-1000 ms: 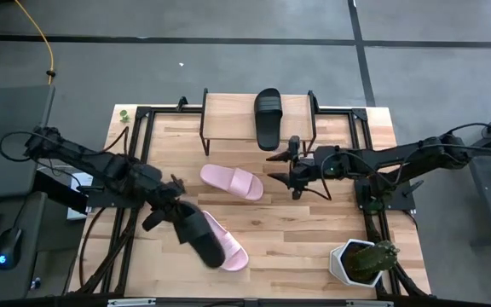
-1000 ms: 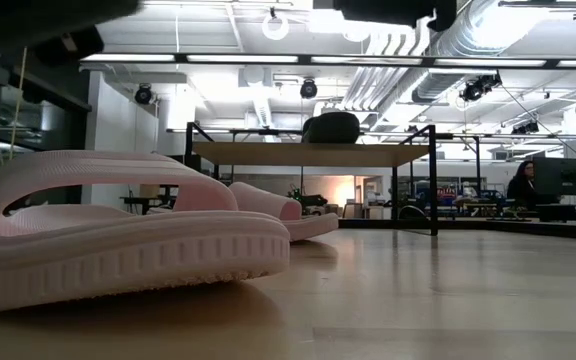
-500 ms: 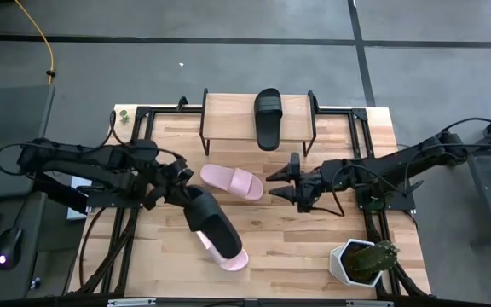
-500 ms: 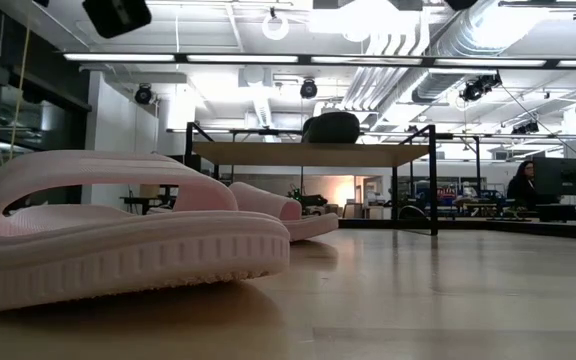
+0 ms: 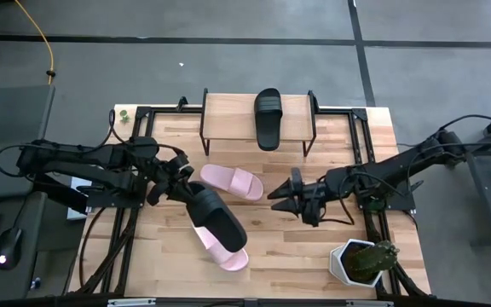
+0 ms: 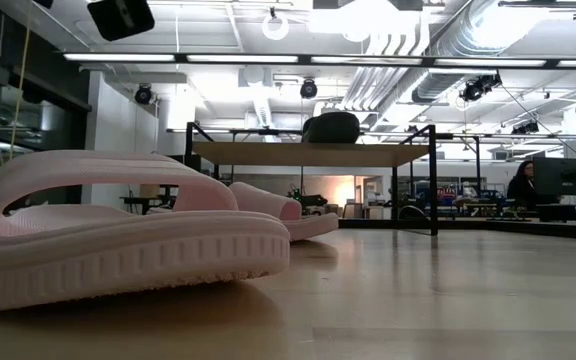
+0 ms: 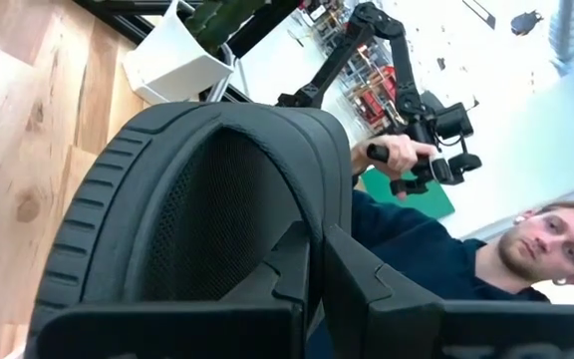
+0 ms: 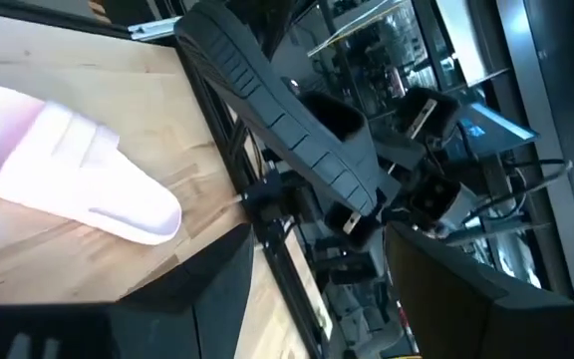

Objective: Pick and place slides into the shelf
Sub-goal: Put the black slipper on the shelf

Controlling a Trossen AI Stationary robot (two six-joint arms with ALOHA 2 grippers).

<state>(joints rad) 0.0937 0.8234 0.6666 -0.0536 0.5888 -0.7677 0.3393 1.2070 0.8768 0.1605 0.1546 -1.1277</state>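
Observation:
My left gripper (image 5: 186,193) is shut on a matte black slide (image 5: 216,218), held in the air above a pale pink slide (image 5: 225,251) that lies flat on the tabletop. A second pink slide (image 5: 231,181) lies sole down near the table's middle. The other black slide (image 5: 268,118) sits on the shelf (image 5: 228,119), a low wooden rack at the far edge. My right gripper (image 5: 280,201) hovers open to the right of the second pink slide and touches nothing. The low view shows the near pink slide (image 6: 118,240) and the shelf (image 6: 308,155) behind it. My left gripper pinches the black slide at the end nearest the arm (image 7: 267,249). One finger (image 7: 302,264) lies on the slide's inner side below the strap, and the other (image 7: 377,294) is outside it. The fingers reach in from the table's left. The slide is lifted clear and slants away from them.
A white pot with a green plant (image 5: 363,260) stands at the near right corner. Black frame rails (image 5: 369,162) run along the table's sides. A person (image 7: 526,249) shows beyond the table in the left wrist view. Bare wood (image 5: 305,247) lies near the table's middle.
My left gripper has risen and moved toward the far edge, carrying the black slide, which has swung right and now hangs over the near pink slide. My right gripper has moved toward the near edge, away from the shelf.

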